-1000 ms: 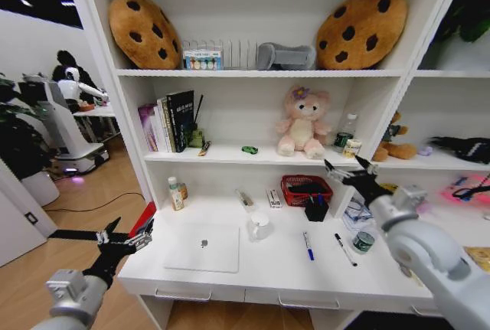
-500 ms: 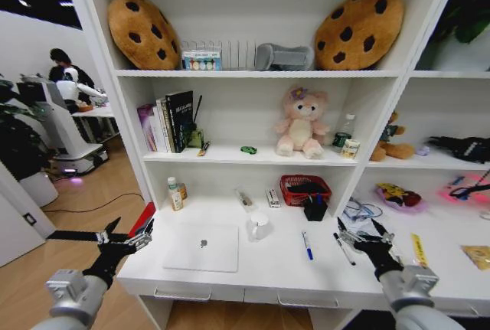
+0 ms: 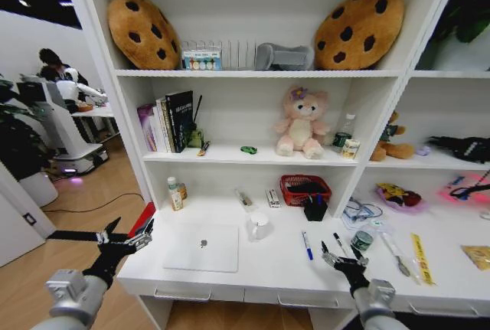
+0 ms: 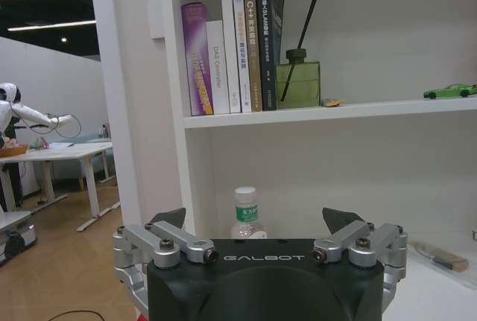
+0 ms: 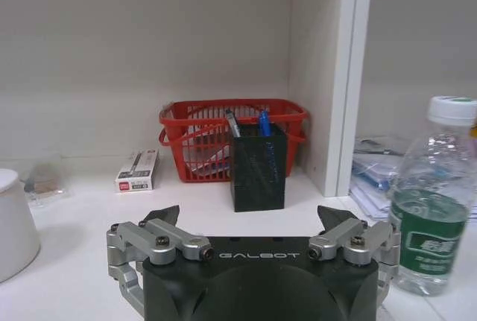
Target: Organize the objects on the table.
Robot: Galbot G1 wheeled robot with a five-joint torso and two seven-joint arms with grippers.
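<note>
Looking down, I see the white table (image 3: 260, 272) with the silver laptop (image 3: 204, 248) lying flat on it. My right gripper (image 3: 342, 257) hangs open over the black pen (image 3: 340, 244). My left gripper (image 3: 125, 240) waits open beside the table's left end.

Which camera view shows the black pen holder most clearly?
The right wrist view: the black pen holder stands close ahead of the right tool, before the red basket, with pens inside visible. In the head view it is small and dark.
</note>
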